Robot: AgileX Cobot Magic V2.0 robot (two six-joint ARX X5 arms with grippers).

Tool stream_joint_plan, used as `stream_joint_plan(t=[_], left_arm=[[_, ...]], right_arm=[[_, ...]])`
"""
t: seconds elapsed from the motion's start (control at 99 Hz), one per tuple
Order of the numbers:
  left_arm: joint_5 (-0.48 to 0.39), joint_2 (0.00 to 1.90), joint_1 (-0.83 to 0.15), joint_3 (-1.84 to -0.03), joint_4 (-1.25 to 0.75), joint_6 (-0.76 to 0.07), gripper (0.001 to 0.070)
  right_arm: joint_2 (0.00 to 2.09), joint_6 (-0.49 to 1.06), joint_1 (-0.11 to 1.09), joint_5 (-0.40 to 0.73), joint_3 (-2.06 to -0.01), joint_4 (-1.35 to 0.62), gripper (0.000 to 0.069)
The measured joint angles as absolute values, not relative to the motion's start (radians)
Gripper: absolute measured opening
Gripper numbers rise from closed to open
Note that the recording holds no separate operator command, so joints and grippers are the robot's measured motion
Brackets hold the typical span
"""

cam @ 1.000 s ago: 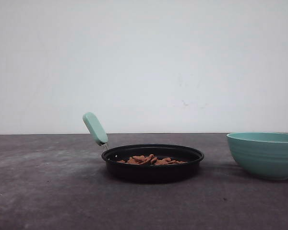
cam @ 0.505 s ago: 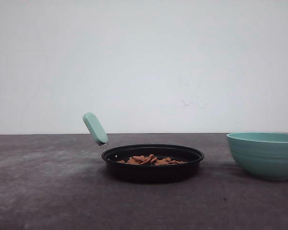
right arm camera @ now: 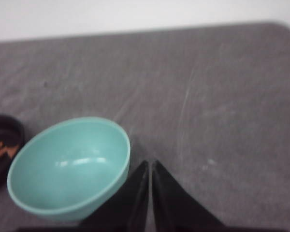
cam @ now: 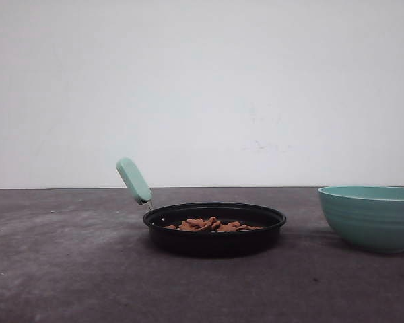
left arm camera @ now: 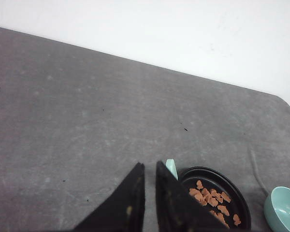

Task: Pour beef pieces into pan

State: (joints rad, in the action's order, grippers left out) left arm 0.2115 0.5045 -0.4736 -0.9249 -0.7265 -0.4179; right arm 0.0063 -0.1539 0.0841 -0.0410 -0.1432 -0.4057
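The black pan (cam: 214, 237) sits mid-table, its mint-green handle (cam: 133, 180) angled up to the left. The beef pieces (cam: 212, 225) lie as reddish-brown chunks across its floor. In the left wrist view my left gripper (left arm camera: 149, 166) hovers above bare table just beside the handle (left arm camera: 171, 167), jaws drawn to a narrow slit with nothing between them; the pan (left arm camera: 234, 180) and beef pieces (left arm camera: 210, 198) lie past it. My right gripper (right arm camera: 150, 165) is shut and empty, next to the teal bowl (right arm camera: 70, 166), which is empty. The pan's edge (right arm camera: 7, 128) shows to the left of the bowl.
The teal ribbed bowl (cam: 370, 217) stands to the right of the pan with a gap between them. Grey table surface (cam: 67, 269) stretches to the left and in front of the pan. A white wall rises behind the table's far edge.
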Motion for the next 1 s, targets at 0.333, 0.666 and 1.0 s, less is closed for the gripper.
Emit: stream_joint_plan(t=[0.333, 0.666, 1.0], left_arm=[[0.212, 0.505, -0.474, -0.925, -0.726, -0.418, 0.0013], [0.212, 0.505, -0.474, -0.925, -0.726, -0.418, 0.0013], [0.212, 0.505, -0.474, -0.925, -0.726, -0.418, 0.0013]], right_arm=[[0.006, -0.152, 0.104, -0.053, -0.118, -0.514, 0.0010], [0.006, -0.135, 0.131, -0.053, -0.087, -0.407, 0.0010], [0.006, -0.128, 0.131, -0.053, -0.087, -0.407, 0.0010]])
